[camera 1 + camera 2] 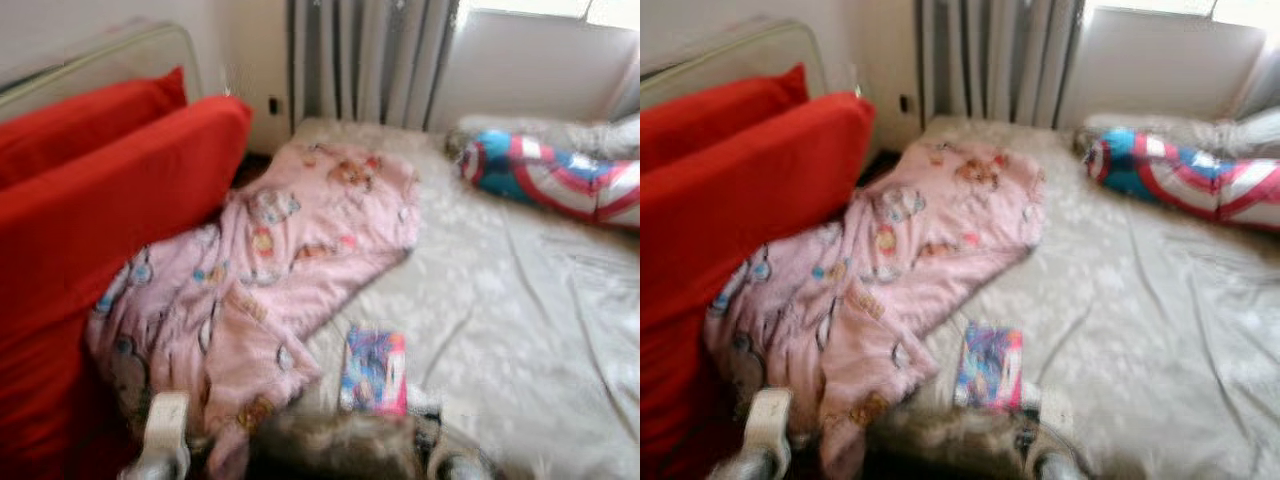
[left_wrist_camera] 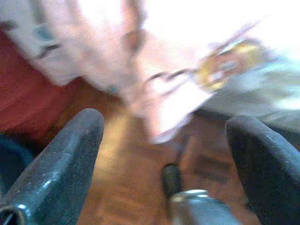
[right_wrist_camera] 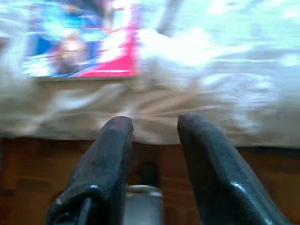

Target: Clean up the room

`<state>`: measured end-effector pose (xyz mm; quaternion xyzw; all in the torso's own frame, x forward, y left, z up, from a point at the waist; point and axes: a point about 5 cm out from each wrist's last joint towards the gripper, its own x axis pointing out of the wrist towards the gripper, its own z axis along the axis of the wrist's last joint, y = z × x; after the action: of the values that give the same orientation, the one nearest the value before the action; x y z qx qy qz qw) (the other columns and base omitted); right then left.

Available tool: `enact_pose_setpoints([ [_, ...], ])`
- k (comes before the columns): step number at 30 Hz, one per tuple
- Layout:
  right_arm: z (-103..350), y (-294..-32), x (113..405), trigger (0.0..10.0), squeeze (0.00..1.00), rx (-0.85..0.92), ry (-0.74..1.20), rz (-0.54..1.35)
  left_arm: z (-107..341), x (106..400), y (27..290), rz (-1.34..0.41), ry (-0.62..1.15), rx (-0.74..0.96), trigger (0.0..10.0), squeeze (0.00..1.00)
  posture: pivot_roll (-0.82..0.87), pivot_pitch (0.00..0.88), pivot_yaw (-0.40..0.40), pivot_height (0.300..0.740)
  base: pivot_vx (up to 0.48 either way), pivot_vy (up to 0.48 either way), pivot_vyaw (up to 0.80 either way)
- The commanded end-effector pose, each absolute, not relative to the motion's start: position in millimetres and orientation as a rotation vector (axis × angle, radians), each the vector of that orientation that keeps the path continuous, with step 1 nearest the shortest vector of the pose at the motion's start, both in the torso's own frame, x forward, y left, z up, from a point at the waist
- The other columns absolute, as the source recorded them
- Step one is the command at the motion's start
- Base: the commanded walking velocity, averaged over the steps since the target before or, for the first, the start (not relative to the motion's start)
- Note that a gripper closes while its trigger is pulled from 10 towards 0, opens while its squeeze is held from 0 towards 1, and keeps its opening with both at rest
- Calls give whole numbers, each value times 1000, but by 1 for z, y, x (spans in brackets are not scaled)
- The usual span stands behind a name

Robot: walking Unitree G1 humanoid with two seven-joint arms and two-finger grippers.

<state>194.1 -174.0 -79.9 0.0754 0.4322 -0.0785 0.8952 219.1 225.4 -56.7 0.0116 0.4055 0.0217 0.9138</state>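
A: What is seen nearest the robot, at 6 o'clock in the head views?

B: The left gripper (image 2: 164, 154) is seen over a wooden floor (image 2: 117, 187) below the bed edge. Its two black fingers (image 2: 61, 164) are spread wide apart and nothing is held between them. The right gripper (image 3: 154, 136) is pointed at the side of the mattress; its fingers (image 3: 101, 168) are parted by a narrow gap, and nothing is gripped. A blurred brownish shape is seen at the bottom edge between the two arms; what it is cannot be told.

A: Where are the things to be tidied?

B: A colourful flat book (image 1: 373, 370) is laid on the cream bedsheet (image 1: 500, 300) at about 6 o'clock, just beyond the near edge. At 9 to 10 o'clock from it, a pink printed blanket (image 1: 270, 270) is spread in a crumpled heap; its near corner is draped over the bed edge, as is seen in the left wrist view. The blanket and book do not touch.

A: And farther off?

B: Two red cushions (image 1: 110, 190) are stood against the headboard (image 1: 120, 55) at 9 o'clock, touching the blanket. At 2 o'clock, well apart from the book, a bolster pillow (image 1: 550, 180) striped in red, white and blue is laid. Grey curtains (image 1: 370, 60) are hung at 12 o'clock, beyond the bed.
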Motion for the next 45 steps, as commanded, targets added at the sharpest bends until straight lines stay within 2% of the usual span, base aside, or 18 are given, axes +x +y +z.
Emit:
enact_pose_setpoints([
  [1, -77, -166, 201, 10000, 0, 169, 874, -151, -56, 216, 236, 71, 847, 39, 10000, 0, -40, 0, -38, 740, 0, 0, 0],
  [14, -74, -167, 203, 10000, 0, 180, 827, -182, -53, 219, 236, 80, 790, 37, 10000, 0, -42, 0, -39, 740, 0, 0, 0],
  [17, -70, -167, 207, 10000, 0, 192, 761, -170, -49, 223, 235, 67, 719, 49, 10000, 0, -43, 0, -41, 740, 0, 0, 0],
  [27, -57, -166, 219, 10000, 0, 66, 602, -35, -35, 231, 233, 61, 526, 16, 10000, 0, -51, 0, -38, 740, 0, 0, 0],
  [31, -54, -167, 220, 10000, 0, 107, 545, -60, -33, 231, 233, 73, 479, -16, 10000, 0, -57, 0, -38, 740, 0, 0, 0],
  [45, -50, -167, 220, 10000, 0, 79, 498, -29, -31, 231, 229, 25, 443, 11, 10000, 0, -47, 0, -47, 740, 0, 0, 0],
])
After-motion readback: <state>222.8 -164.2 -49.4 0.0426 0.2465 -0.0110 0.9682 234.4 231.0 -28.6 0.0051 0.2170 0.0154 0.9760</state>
